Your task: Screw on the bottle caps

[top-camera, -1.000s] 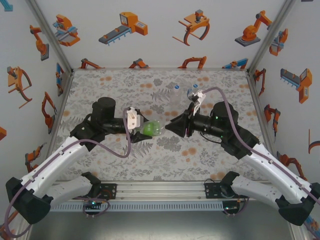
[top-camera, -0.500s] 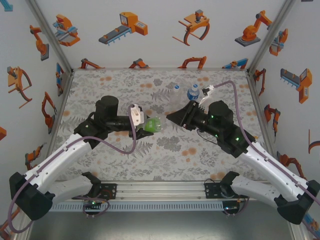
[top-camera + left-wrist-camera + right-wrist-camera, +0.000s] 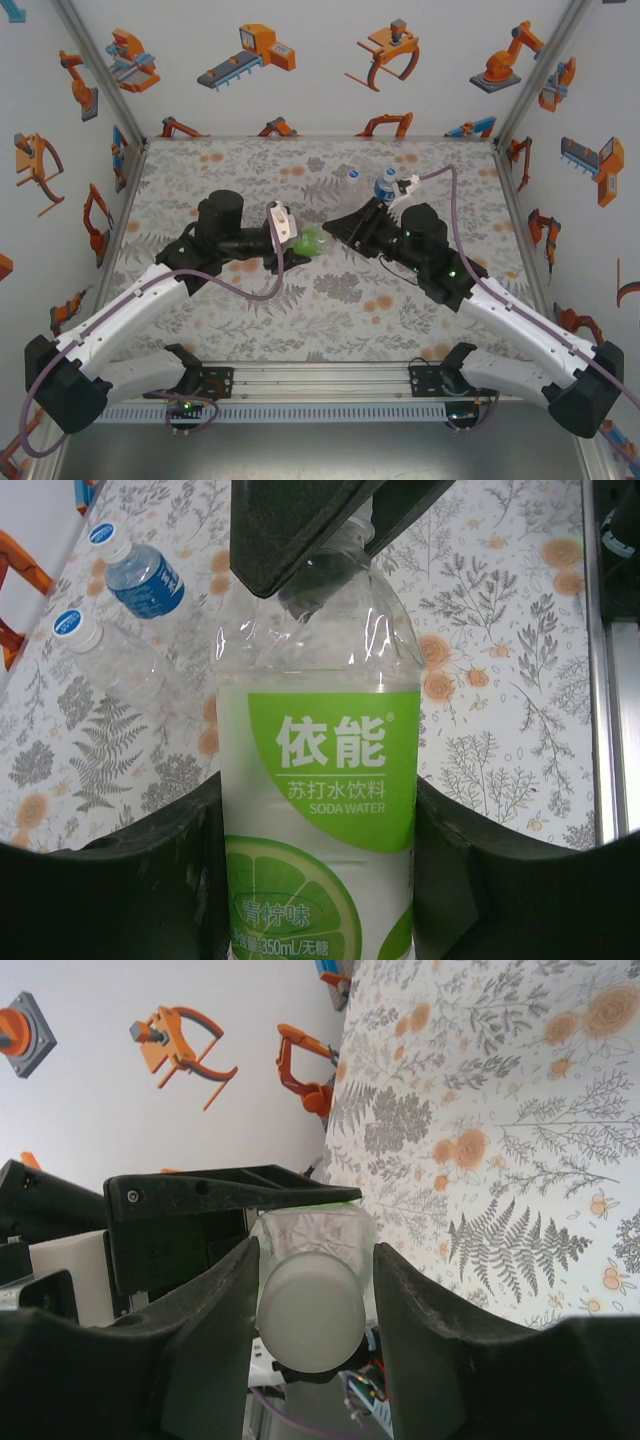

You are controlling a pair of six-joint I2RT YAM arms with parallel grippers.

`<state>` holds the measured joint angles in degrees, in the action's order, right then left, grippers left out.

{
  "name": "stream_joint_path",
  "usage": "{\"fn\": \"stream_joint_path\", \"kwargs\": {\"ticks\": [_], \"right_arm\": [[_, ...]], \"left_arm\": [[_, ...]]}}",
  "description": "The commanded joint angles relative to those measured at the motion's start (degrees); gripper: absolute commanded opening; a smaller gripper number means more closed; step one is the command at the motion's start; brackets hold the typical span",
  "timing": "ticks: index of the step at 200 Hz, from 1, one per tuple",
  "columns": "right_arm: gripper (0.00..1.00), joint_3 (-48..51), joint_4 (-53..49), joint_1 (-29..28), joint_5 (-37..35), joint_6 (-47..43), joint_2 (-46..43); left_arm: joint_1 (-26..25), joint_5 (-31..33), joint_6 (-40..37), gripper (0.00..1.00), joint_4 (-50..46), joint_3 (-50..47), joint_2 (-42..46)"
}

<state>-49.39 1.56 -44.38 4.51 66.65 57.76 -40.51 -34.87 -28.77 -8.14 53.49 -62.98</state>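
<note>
Table [image 3: 230,170] holds blue-labelled bottle [image 3: 385,187], unlabelled bottle [image 3: 352,186].

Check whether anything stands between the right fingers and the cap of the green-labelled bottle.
Nothing visible does. The cap sits directly between the fingers of the right gripper, at the neck of the green-labelled bottle that the left gripper holds.

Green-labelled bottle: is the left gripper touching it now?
Touching. In the left wrist view, the green-labelled bottle sits between the two dark fingers of the left gripper. Both fingers lie flush against its sides, with no gap.
</note>
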Motion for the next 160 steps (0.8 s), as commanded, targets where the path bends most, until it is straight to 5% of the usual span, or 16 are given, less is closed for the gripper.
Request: {"fn": "stream_joint_path", "kwargs": {"ticks": [1,12,41,64,74,160], "right_arm": [[0.33,0.8,3.0,-0.3,-1.4,1.5,0.3],[0.28,0.8,3.2,-0.2,-1.8,1.4,0.7],[0.22,0.0,3.5,0.3,-1.6,0.1,2.4],[0.19,-2.2,1.1,1.0,-1.5,-3.2,4.5],[0.18,-3.8,-0.8,1.3,-1.6,-5.6,5.7],[0.18,-27.2,-18.5,3.4,-4.6,-31.4,28.1]], "left_arm": [[-0.4,3.6,3.2,0.00,3.8,0.6,-0.1],[-0.4,3.8,3.4,0.04,3.9,0.5,0.1],[-0.4,4.7,3.8,0.45,4.6,-0.4,0.9],[-0.4,7.1,4.0,0.63,3.4,-0.8,2.5],[-0.4,8.5,3.8,0.99,2.3,-0.9,3.2],[1.8,16.9,7.7,0.97,-7.4,-2.4,11.6]]}}
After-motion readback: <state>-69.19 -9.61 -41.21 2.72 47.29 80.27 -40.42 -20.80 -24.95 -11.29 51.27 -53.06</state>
